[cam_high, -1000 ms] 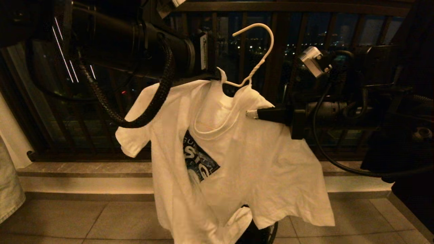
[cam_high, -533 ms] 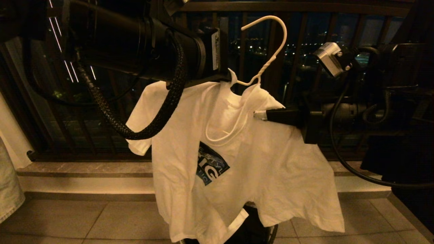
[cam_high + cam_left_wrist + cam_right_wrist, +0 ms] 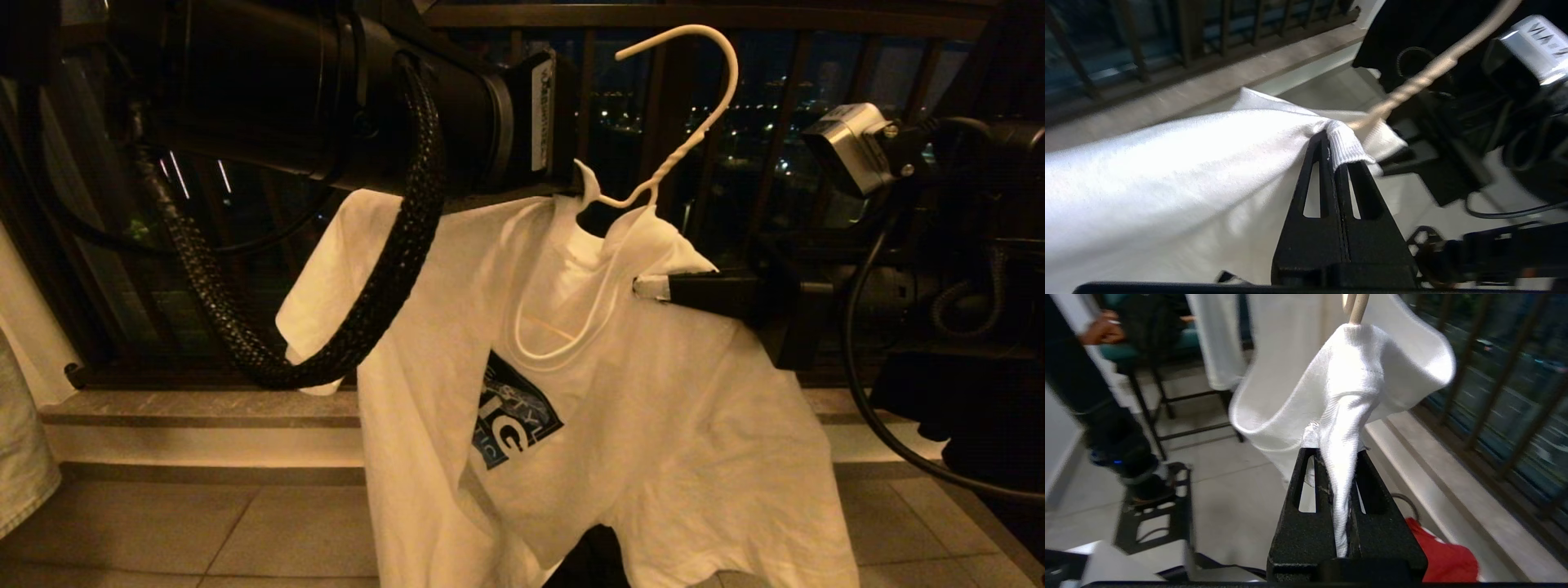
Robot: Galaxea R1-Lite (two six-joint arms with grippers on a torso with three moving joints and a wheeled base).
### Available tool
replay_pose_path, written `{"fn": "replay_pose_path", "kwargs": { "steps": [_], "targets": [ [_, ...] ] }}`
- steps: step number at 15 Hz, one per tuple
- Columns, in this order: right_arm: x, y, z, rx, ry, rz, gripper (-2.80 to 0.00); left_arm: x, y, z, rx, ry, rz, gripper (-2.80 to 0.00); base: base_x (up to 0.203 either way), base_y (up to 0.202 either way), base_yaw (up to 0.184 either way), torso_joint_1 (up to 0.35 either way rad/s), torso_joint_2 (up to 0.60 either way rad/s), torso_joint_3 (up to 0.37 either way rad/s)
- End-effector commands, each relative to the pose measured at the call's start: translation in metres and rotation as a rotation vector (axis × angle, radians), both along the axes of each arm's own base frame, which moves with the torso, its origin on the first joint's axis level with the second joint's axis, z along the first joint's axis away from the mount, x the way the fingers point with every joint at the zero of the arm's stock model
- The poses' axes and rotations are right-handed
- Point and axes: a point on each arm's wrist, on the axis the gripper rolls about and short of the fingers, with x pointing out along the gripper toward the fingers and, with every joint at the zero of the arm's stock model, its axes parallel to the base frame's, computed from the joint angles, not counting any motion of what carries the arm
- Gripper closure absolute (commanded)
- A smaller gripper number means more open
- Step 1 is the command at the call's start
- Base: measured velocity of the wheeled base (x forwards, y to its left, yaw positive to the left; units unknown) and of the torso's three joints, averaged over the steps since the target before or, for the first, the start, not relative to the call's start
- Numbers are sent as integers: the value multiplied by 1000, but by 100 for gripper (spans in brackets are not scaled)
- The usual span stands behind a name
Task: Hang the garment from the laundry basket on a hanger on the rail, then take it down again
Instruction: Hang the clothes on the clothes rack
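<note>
The garment, a white T-shirt with a dark blue print, hangs in mid-air on the thin white hanger, whose hook sticks up free. My left gripper comes in from the left and is shut on the ribbed collar beside the hanger's twisted neck. My right gripper reaches in from the right, shut on a bunched fold of the garment at the shoulder. The laundry basket is hidden below the garment. The rail is out of view.
A dark brown railing and a stone ledge run behind the garment. A red cloth lies low by the ledge. A dark chair frame stands off to the side. A pale cloth hangs at the far left.
Both arms have carried the garment and hanger to the right and slightly upward. The hanger hook now stands nearer the top of the head view. Both grips are unchanged.
</note>
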Motion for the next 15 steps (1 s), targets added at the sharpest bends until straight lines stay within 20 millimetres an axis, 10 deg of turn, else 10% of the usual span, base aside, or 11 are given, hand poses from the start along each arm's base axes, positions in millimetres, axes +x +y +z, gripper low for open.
{"fn": "replay_pose_path", "kwargs": {
  "steps": [1, 9, 10, 15],
  "targets": [
    [3, 2, -3, 0, 7, 46, 0, 3, -1, -1, 19, -17, 11, 0, 0, 0, 0, 0, 0, 0],
    [5, 16, 1, 77, 68, 95, 0, -2, -13, -4, 69, -55, 16, 0, 0, 0, 0, 0, 0, 0],
    [5, 16, 1, 78, 69, 96, 0, -3, -12, -4, 68, -56, 18, -280, 0, 0, 0, 0, 0, 0],
    [5, 16, 2, 85, 80, 96, 0, -22, -20, 0, 61, -65, -21, -280, 0, 0, 0, 0, 0, 0]
  ]
}}
